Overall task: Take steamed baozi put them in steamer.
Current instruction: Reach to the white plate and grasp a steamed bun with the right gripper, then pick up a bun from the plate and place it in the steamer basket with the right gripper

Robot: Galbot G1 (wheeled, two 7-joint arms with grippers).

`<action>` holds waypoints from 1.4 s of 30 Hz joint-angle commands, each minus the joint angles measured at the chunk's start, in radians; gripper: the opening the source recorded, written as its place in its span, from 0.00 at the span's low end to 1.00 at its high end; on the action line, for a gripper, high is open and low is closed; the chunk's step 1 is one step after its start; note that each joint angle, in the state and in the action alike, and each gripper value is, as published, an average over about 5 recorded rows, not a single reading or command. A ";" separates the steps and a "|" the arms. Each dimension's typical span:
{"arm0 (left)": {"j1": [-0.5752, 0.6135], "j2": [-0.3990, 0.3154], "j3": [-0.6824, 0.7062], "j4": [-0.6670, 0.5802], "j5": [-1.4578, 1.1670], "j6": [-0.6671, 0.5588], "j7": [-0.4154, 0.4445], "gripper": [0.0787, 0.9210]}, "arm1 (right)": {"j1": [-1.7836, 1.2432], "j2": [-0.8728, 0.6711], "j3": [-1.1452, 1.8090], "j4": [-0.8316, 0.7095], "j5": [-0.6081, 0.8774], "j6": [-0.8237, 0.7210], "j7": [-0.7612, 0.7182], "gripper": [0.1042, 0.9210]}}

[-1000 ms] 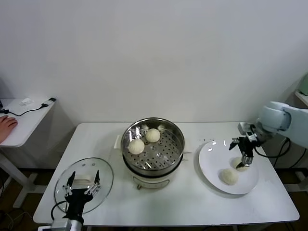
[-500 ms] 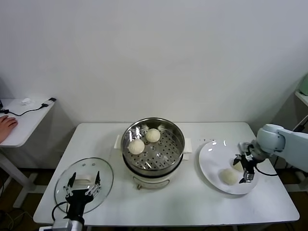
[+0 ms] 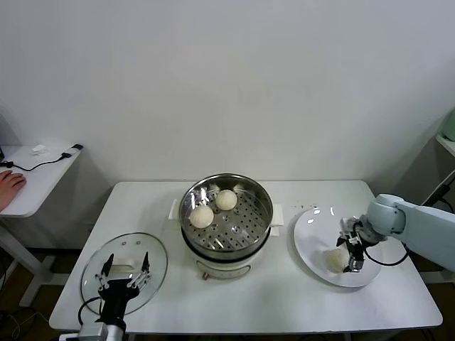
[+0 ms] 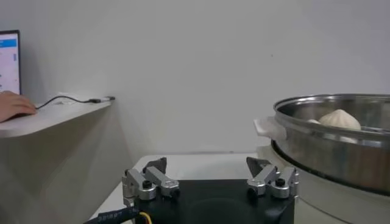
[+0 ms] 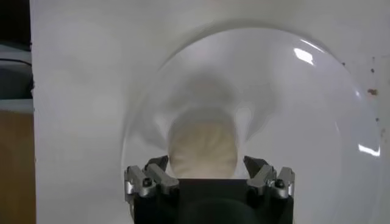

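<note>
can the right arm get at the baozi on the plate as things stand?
Probably yes. The right gripper is down over the white plate with jaws open, and the baozi sits between its fingers in the wrist view. Nothing lies between them. Whether the pads touch it, I cannot tell.

Two cream-white baozi [image 3: 201,216] sit inside the shiny perforated steamer [image 3: 259,227]; another bun [image 3: 335,260] lies on the plate [image 3: 313,227].
</note>
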 commanded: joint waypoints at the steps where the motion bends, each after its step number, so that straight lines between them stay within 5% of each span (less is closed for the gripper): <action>1: 0.004 0.000 0.001 -0.007 0.001 0.001 0.000 0.88 | -0.039 0.009 0.037 -0.007 -0.013 -0.007 0.013 0.84; 9: 0.008 -0.004 0.008 -0.014 0.005 0.002 -0.001 0.88 | 0.019 -0.011 0.023 0.023 -0.014 -0.002 -0.015 0.68; 17: 0.005 -0.005 0.015 -0.022 0.007 0.008 0.000 0.88 | 0.340 0.021 -0.068 0.036 -0.023 0.118 -0.176 0.64; 31: 0.008 0.002 0.017 -0.033 0.013 0.011 0.004 0.88 | 0.790 0.480 -0.057 0.149 0.101 0.478 -0.298 0.65; 42: 0.016 0.000 0.006 -0.038 0.014 0.007 0.003 0.88 | 0.665 0.702 -0.191 0.278 -0.063 0.702 -0.155 0.65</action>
